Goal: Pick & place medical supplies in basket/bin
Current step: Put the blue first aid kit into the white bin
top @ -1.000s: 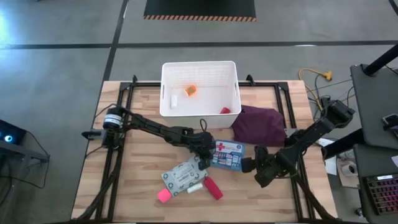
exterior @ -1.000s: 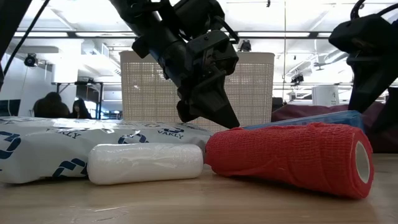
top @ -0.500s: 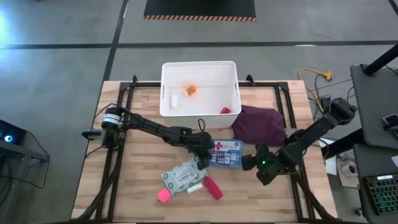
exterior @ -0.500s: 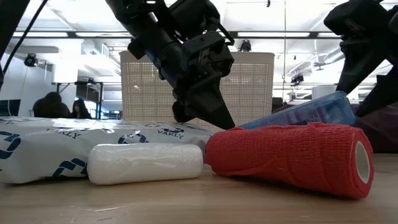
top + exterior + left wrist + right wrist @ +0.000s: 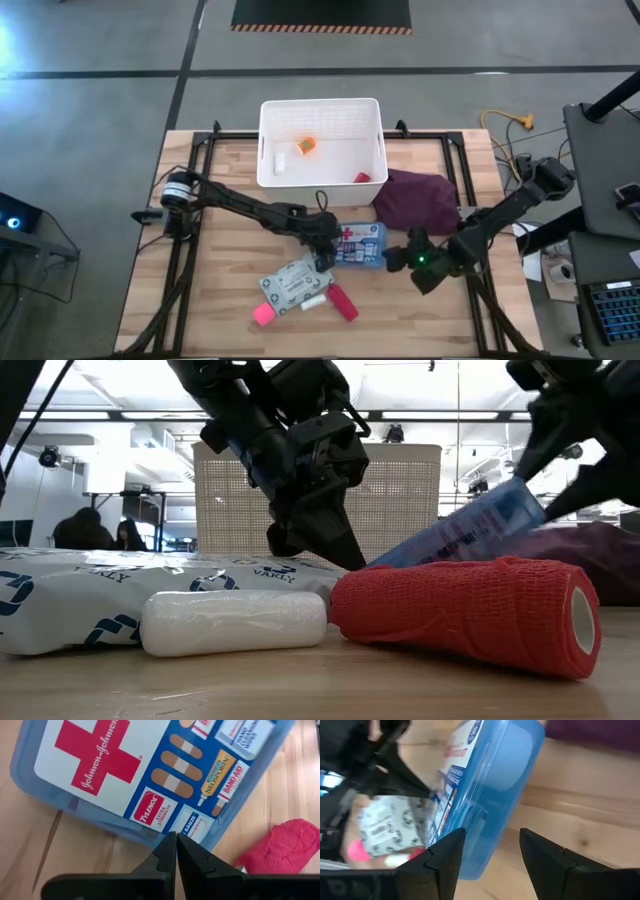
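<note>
The high view looks straight down on the whole table [image 5: 230, 300]. The low view sits at tabletop height, close behind the red roll [image 5: 465, 612], facing the bin [image 5: 400, 500]. Both wrist views look closely at the first-aid box [image 5: 150, 770], which all four views share.

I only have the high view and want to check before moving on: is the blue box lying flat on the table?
Observer: No. In the low view the box is tilted: the end toward the right gripper is raised, and the other end is down behind the red roll.
Operator: Does that gripper have it?
Observer: The right wrist view shows it open, with the box's end between its fingers. I cannot tell whether they touch.
Operator: And the other one?
Observer: The left gripper is shut, with its tips at the box's edge in the left wrist view.
</note>
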You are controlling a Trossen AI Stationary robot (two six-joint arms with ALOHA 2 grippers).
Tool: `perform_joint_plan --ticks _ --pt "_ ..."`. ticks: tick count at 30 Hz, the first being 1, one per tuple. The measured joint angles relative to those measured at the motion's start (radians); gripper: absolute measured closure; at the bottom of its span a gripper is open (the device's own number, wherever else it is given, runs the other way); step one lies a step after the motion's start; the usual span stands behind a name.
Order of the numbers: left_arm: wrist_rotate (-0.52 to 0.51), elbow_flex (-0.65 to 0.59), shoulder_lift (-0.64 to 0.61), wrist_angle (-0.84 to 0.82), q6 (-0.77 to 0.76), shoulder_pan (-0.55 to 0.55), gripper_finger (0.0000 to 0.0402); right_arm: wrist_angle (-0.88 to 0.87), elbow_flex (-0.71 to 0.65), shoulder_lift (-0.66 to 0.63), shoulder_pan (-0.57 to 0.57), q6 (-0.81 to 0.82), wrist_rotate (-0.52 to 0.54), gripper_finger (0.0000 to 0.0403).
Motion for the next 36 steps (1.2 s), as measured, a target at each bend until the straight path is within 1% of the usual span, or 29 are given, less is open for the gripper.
perform_joint_plan --ticks 4,7,11,23,30,36 --pt "0.002 -0.007 0.0 -0.008 -0.008 0.0 0.0402 0.09 0.002 -0.005 -0.016 -0.081 0.01 0.0213" --pt "0.003 -0.007 0.001 0.005 -0.015 -0.001 0.0402 0.146 0.004 -0.011 -0.021 -0.136 0.044 0.0213" --pt "0.008 -0.001 0.001 0.018 -0.015 -0.001 0.0402 0.151 0.005 -0.013 -0.032 -0.13 0.066 0.0213" --pt "0.007 0.004 0.001 0.025 -0.015 -0.001 0.0402 0.232 0.003 -0.009 -0.051 -0.204 0.048 0.0211" --pt "0.011 0.004 0.002 0.023 -0.016 0.0 0.0401 0.22 0.001 -0.009 -0.053 -0.206 0.038 0.0179" --pt "0.014 0.003 0.002 0.02 -0.015 0.0 0.0401 0.228 0.0 -0.009 -0.053 -0.21 0.054 0.015"
